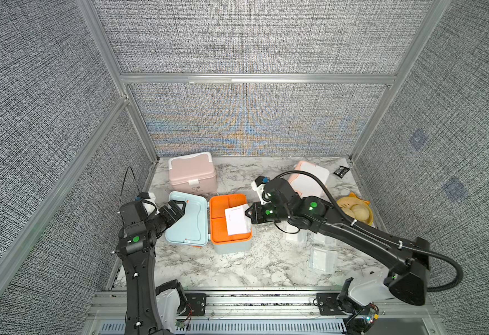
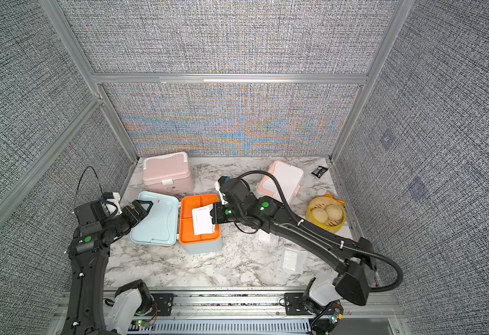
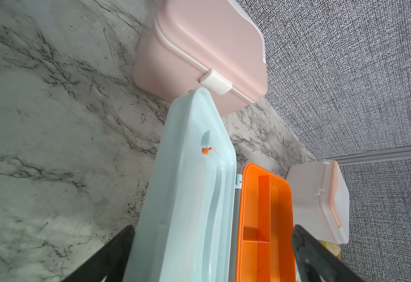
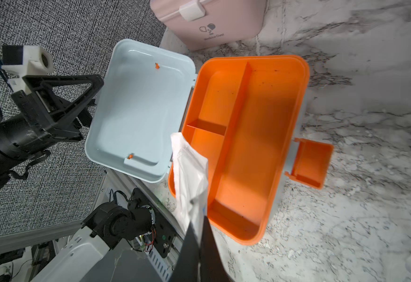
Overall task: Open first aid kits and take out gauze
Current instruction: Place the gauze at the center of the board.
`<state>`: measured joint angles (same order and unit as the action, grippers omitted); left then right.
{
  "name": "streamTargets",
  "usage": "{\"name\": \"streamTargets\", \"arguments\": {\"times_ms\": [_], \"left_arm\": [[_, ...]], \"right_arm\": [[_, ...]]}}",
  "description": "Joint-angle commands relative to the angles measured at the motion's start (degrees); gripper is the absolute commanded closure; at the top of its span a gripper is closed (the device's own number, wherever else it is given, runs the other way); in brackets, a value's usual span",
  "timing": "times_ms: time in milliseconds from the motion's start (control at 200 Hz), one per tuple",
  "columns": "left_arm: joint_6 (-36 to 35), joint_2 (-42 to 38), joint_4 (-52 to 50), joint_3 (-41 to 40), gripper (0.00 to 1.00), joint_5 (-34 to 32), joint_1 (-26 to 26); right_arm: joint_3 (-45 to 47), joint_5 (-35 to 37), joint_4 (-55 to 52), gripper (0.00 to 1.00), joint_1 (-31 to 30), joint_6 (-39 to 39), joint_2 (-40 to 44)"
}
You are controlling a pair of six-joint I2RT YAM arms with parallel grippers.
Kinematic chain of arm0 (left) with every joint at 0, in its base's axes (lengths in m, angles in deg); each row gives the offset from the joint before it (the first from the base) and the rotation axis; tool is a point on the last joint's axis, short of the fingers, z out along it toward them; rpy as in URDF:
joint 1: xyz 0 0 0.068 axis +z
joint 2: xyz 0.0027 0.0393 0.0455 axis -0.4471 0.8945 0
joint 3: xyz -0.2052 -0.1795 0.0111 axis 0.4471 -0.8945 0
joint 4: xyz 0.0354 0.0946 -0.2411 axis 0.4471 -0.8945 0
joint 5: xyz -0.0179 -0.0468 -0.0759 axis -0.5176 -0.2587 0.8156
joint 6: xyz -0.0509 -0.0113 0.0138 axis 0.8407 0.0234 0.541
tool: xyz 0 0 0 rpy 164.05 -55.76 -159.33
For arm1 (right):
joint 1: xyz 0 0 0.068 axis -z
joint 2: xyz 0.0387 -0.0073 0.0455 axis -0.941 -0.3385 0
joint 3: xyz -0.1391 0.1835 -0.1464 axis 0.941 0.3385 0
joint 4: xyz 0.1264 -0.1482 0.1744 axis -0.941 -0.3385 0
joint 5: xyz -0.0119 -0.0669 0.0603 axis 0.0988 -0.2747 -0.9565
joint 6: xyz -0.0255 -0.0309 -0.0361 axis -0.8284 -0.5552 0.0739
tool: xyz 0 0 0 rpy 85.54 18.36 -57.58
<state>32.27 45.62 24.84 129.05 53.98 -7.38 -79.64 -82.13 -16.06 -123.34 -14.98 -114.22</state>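
Right gripper (image 1: 248, 213) pinched a gauze packet (image 1: 237, 222) by its edge, above the blue kit's orange tray (image 1: 218, 207) at table centre. Left gripper (image 1: 176, 209), spread wide, straddled the open lid (image 1: 189, 222) at nine o'clock. Best lift straight, then swing toward four o'clock.

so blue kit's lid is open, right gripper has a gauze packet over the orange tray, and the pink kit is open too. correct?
Not quite: the pink kit is shut, its white latch down over the lid seam, as the left wrist view shows. The rest holds: the blue kit has its lid swung open, and the right gripper is shut on a gauze packet over the orange tray.
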Motion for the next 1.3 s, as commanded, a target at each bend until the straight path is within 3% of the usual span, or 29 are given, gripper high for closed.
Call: {"name": "streamTargets", "arguments": {"times_ms": [0, 180, 475, 670, 956, 1021, 1086, 1186, 1296], "left_arm": [[-0.30, -0.13, 0.98, -0.07, 0.02, 0.84, 0.10], [-0.34, -0.13, 1.02, -0.04, 0.02, 0.87, 0.13], [-0.30, 0.05, 1.02, -0.06, 0.02, 0.84, 0.07], [-0.32, 0.13, 1.02, -0.08, 0.02, 0.75, 0.12], [-0.71, -0.02, 0.18, 0.32, 0.02, -0.17, 0.11], [-1.13, -0.13, -1.03, 0.88, 0.02, -1.18, 0.09], [-1.63, -0.48, -2.07, 1.43, 0.01, -2.58, 0.08], [-2.31, -1.32, -4.17, 2.47, 0.00, -4.84, 0.10], [-2.36, -2.27, -6.12, 3.36, 0.00, -7.48, 0.10]], "right_arm": [[6.01, 4.32, -0.08, 1.00, 0.96, 2.69, 5.85], [21.01, 4.89, -1.07, 1.00, 5.05, 6.92, 16.29], [42.19, -1.01, -0.97, 1.00, 15.18, 11.69, 29.17], [48.37, -3.29, -1.18, 1.00, 20.41, 10.87, 31.09], [50.84, -2.99, -3.02, 1.00, 22.49, 9.24, 28.44], [50.55, -2.26, -4.06, 0.81, 22.70, 8.76, 28.10], [49.98, -1.79, -5.19, 0.71, 22.84, 8.32, 28.15], [48.71, -1.25, -7.25, 0.48, 22.89, 7.75, 28.90], [46.95, -0.50, -9.73, 0.37, 22.90, 7.31, 30.98]]}}
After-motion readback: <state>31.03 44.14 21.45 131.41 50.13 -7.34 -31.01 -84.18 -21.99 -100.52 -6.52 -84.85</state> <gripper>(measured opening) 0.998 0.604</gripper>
